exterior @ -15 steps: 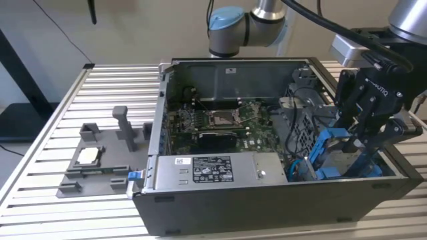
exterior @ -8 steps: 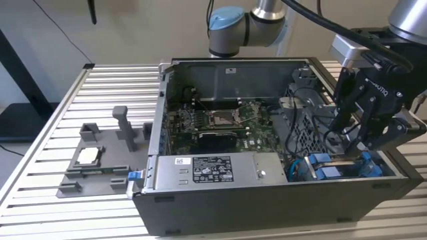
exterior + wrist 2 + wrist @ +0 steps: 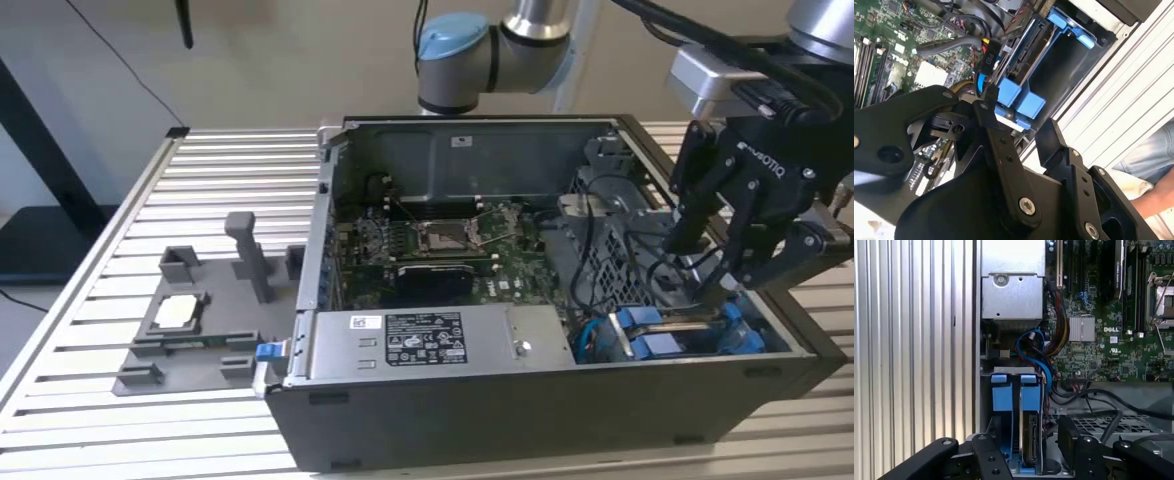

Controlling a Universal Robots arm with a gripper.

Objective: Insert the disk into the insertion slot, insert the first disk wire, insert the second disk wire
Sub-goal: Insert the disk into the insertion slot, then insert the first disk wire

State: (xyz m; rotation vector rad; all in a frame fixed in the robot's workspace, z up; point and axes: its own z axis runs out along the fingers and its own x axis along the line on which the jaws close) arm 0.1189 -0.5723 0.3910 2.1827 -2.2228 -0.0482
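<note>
Found one flat rectangular grey disk (image 3: 1030, 439), seen edge-on, dark along its connector edge and framed by a bright blue plastic carrier. Counted two square blue tabs (image 3: 1000, 392) on that carrier, side by side. Saw the disk standing on edge inside the narrow grey metal insertion slot (image 3: 1006, 371), seated down between the bay's walls. Placed that slot, in the exterior view, at about four o'clock within the open black computer case (image 3: 534, 420), close against the case wall there.

Counted one black two-fingered pincer (image 3: 714, 265), hanging just above the slot at about three o'clock of the case in the exterior view. Found its jaws parted wide and gripping nothing, with the blue carrier showing between the two fingers in the first wrist view.

Noted one thin blue cable (image 3: 1028, 346) looping just beside the slot, and one bundle of red, yellow and black wires (image 3: 1059, 335) near it. Noted one black plug (image 3: 989, 59) close to the disk's edge. Could not tell whether any of these was pushed into the disk.

Counted one grey labelled power-supply box (image 3: 414, 345) at six o'clock in the case, one green motherboard (image 3: 374, 240) at its centre, and one grey plastic fixture (image 3: 187, 345) at nine o'clock of the case on the ribbed metal desk (image 3: 80, 400). Caught one person's forearm (image 3: 1159, 197) beyond the desk's edge.
</note>
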